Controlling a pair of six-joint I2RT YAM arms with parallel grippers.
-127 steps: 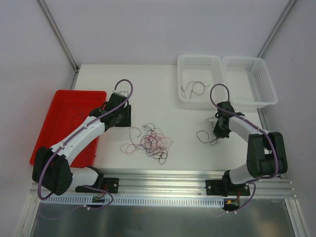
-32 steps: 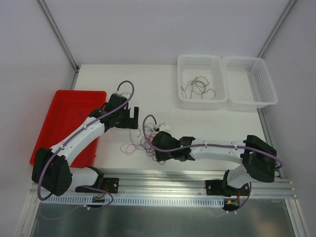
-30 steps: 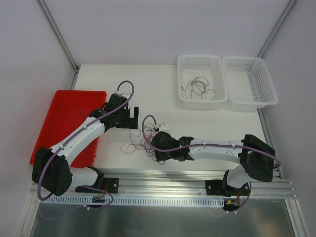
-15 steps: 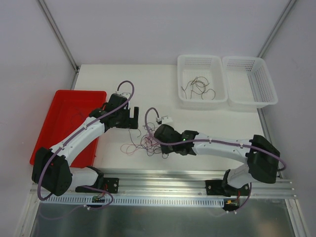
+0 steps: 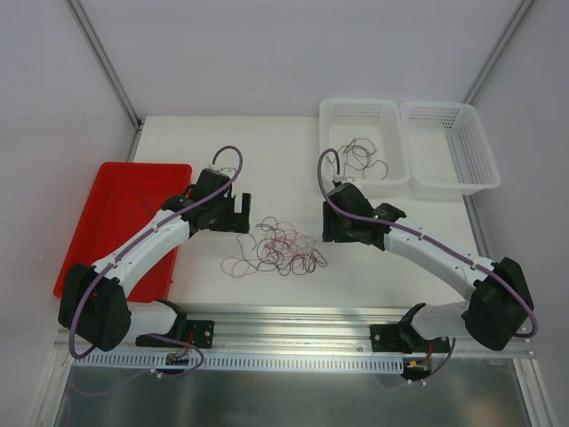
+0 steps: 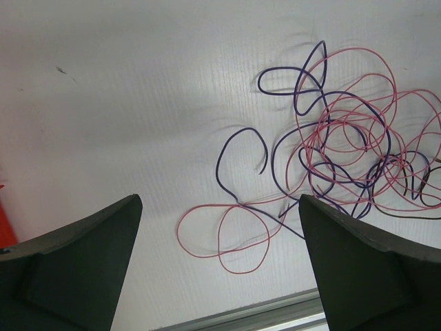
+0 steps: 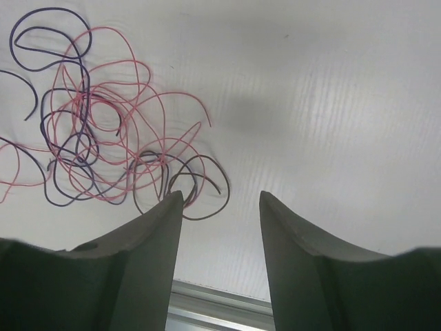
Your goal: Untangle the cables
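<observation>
Top external view: tangled cables (image 5: 283, 252) lying on the bench (image 5: 267, 151), near its front edge.
Either side of the bundle hang the left gripper (image 6: 219, 201) and the right gripper (image 7: 221, 195), jaws apart, holding nothing.

A white bench (image 5: 267, 151) fills the middle of the frame, its top matt and faintly ribbed where the wrist views look at it close up. Plain pale walls close it in: one across the top (image 5: 293, 53), one at the left (image 5: 44, 98), one at the right (image 5: 544, 133). Two slim aluminium posts (image 5: 105, 62) run slantwise from the bench's far corners toward the upper corners of the frame. Along the bench's lower edge lies a silver grooved rail (image 5: 302, 318), below it a slotted strip (image 5: 293, 359) and then a brushed metal sheet (image 5: 284, 396) with dull reflections. The light is soft and even, and shadows on the bench are faint grey smudges (image 7: 241, 114).
</observation>
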